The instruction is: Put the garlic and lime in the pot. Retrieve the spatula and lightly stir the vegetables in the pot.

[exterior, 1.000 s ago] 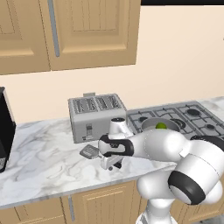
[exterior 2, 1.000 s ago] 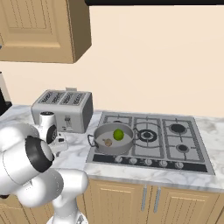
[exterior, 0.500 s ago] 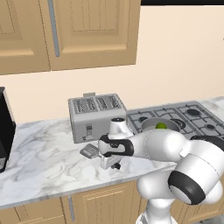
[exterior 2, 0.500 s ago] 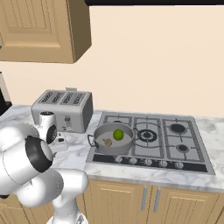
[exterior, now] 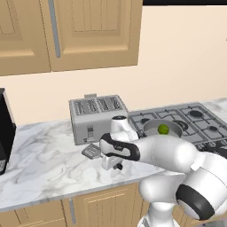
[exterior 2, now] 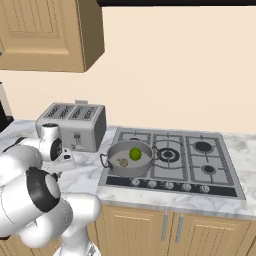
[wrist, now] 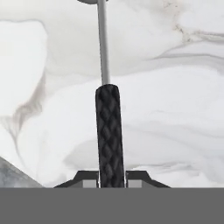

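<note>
My claw (wrist: pixel 111 177) is down low over the marble surface (exterior: pixel 40 164), just in front of the toaster (exterior: pixel 98 117), and its two fingertips (wrist: pixel 87 178) sit tight against either side of the black textured handle of the spatula (wrist: pixel 108 131), so I am gripping that handle. From my hand camera the handle runs straight up from between the tips, turns into a thin grey metal shank and meets the head at the very top edge. In the left base view the slotted grey head of the spatula (exterior: pixel 92 151) lies on the surface just left of my wrist, near the toaster's front. The pot (exterior 2: pixel 129 159) stands on the near left burner of the stove (exterior 2: pixel 172 162), well apart from my claw, with the lime (exterior 2: pixel 135 154) and the garlic (exterior 2: pixel 123 162) both lying inside it, just beside each other.
</note>
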Tool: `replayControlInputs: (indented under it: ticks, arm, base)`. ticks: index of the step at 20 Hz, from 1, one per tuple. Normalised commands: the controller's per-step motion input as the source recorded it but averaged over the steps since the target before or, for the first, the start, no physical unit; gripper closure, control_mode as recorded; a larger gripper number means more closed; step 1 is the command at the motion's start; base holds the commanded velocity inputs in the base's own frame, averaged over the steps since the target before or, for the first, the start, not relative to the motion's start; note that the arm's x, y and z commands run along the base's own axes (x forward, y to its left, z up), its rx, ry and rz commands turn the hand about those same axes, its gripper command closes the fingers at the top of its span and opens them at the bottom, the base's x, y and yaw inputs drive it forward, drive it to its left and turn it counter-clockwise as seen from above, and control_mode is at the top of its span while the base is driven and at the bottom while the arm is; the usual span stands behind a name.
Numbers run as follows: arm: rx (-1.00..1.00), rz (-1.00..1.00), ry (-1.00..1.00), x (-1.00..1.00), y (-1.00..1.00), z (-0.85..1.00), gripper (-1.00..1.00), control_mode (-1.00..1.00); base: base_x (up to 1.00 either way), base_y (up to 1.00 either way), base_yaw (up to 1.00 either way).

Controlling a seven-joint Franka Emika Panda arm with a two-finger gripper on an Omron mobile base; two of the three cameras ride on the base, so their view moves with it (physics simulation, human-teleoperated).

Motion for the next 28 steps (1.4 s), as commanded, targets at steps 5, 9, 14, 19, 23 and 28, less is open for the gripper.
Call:
replayControlInputs:
  ticks: [5,9,14,19,23,28]
  arm:
    - [0.04,0.00,-0.04,-0.74,-0.48,0.73,1.00,-1.00]
    - [0.00,0.01,-0.07,-0.48,-0.51,0.59,1.00,-1.00]
    - [0.00,0.02,-0.05,-0.32,-0.25,0.29,1.00,-1.00]
    - [0.12,0.10,-0.13,-0.01,-0.45,0.73,1.00,-1.00]
    - [0.14,0.01,-0.07,0.04,-0.51,0.70,1.00,-1.00]
    - [0.13,-0.02,0.00,0.21,-0.71,0.44,1.00,-1.00]
  base:
    - [0.00,0.00,0.00]
    - [0.00,0.00,0.00]
    - [0.00,0.00,0.00]
    - [0.00,0.00,0.00]
    - [0.00,0.00,0.00]
    - [0.00,0.00,0.00]
